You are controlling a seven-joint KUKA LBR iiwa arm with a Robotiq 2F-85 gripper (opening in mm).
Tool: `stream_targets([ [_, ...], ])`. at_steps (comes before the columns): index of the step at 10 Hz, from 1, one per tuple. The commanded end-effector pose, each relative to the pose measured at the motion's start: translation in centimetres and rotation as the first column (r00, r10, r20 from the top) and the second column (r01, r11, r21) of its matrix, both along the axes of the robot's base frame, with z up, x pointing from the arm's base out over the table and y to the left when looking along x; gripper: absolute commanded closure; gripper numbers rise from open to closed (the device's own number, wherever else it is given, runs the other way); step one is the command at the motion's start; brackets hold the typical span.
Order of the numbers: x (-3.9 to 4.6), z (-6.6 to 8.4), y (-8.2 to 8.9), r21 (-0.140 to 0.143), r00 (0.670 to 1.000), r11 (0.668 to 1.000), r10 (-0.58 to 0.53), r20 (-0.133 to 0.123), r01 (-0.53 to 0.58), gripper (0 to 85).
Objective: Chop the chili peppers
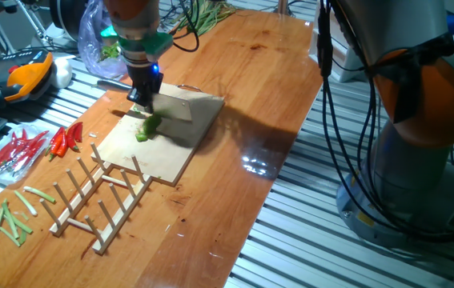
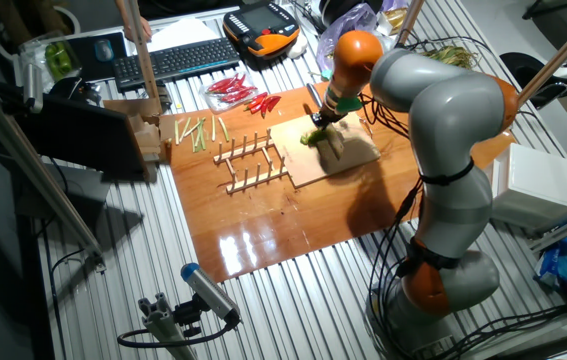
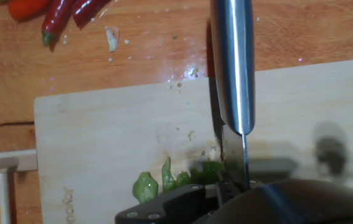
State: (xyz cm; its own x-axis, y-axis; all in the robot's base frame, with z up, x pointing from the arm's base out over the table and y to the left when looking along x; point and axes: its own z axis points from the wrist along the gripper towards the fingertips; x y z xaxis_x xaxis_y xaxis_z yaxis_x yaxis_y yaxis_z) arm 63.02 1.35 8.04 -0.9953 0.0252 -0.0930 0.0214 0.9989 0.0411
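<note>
The green chili (image 1: 148, 128) lies on the pale wooden board (image 1: 180, 154) as a short chunk with small bits beside it. My gripper (image 1: 142, 94) stands right above it, shut on a knife whose steel blade (image 1: 172, 107) hangs over the board. In the hand view the knife's handle runs up the frame, with the green chili bits (image 3: 164, 182) at its base just left of the gripper (image 3: 226, 194). In the other fixed view the gripper (image 2: 325, 116) is over the chili (image 2: 312, 137) on the board (image 2: 348, 160).
Long red chilies (image 1: 65, 141) and a bag of them (image 1: 14, 152) lie left of the board. A wooden slat rack (image 1: 102, 196) sits at the board's front. Pale green sticks (image 1: 2, 220) lie front left. A plastic bag (image 1: 94, 40) and pendant (image 1: 22, 76) are behind.
</note>
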Motion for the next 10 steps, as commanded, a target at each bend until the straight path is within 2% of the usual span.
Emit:
stream_targets([
  [1,0.18,-0.1,0.2,0.004,1.0,1.0,-0.009,0.012,0.009,85.0],
  [3,0.78,-0.7,0.6,-0.009,0.999,1.0,-0.019,0.041,0.019,85.0],
  [10,2.08,-1.9,0.4,-0.003,0.998,1.0,-0.012,0.065,0.012,85.0],
])
